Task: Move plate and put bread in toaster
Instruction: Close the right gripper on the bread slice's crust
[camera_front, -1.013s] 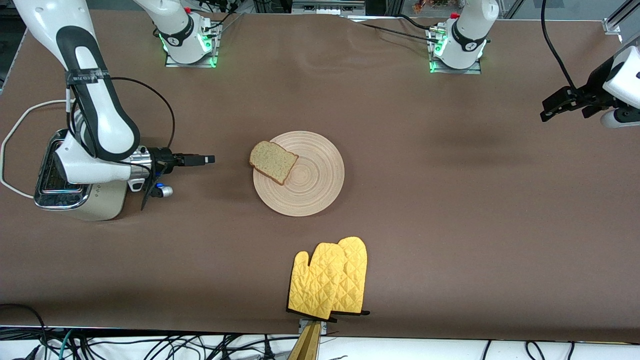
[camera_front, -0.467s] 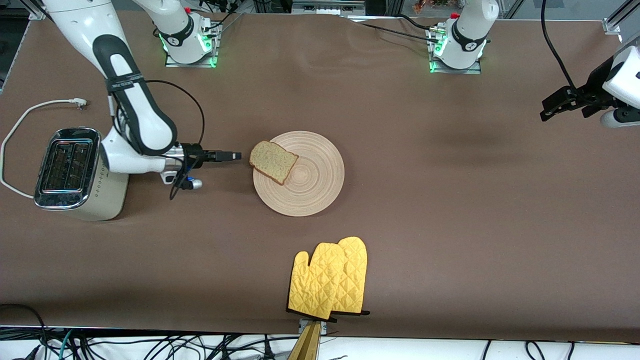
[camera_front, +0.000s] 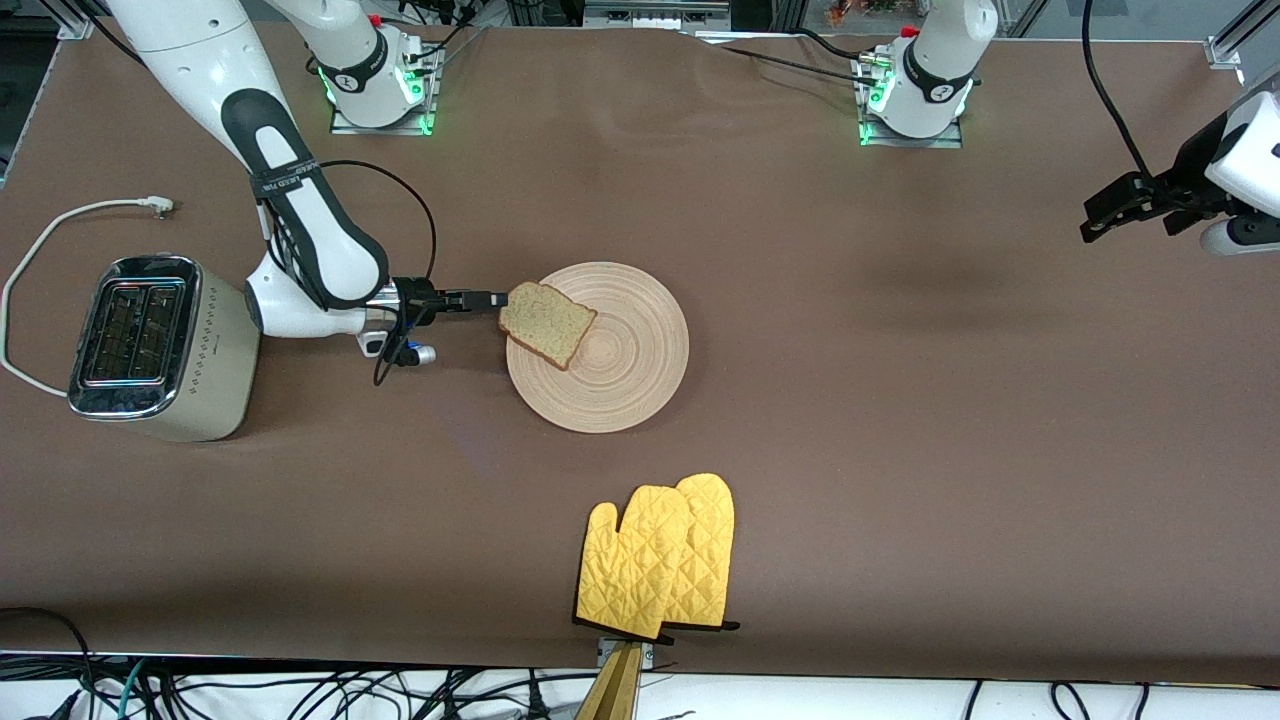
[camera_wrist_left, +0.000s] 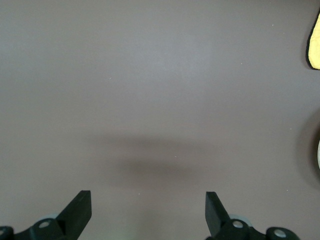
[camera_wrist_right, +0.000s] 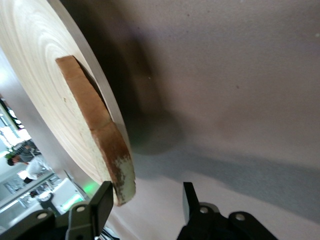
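The bread (camera_front: 547, 323) lies on the plate (camera_front: 620, 370), its corner hanging over the rim on the toaster's side. My right gripper (camera_front: 497, 299) is low at that corner, turned sideways and open. In the right wrist view the bread's crust corner (camera_wrist_right: 117, 172) sits between the fingers of the right gripper (camera_wrist_right: 147, 192), close to one fingertip (camera_wrist_right: 105, 192) and apart from the other, with the plate (camera_wrist_right: 35, 75) beneath the slice. The toaster (camera_front: 210, 350) stands at the right arm's end of the table, slots up. My left gripper (camera_front: 1092, 226) waits open over the left arm's end, and in its wrist view the left gripper (camera_wrist_left: 147, 200) holds nothing.
A pair of yellow oven mitts (camera_front: 660, 560) lies near the table's front edge, nearer to the front camera than the plate; one mitt's edge (camera_wrist_left: 315, 42) shows in the left wrist view. The toaster's white cord (camera_front: 60, 225) loops on the table beside it.
My right gripper has travelled from beside the toaster across to the bread's overhanging corner, which now sits between its fingers. Bread, plate and left arm have not moved.
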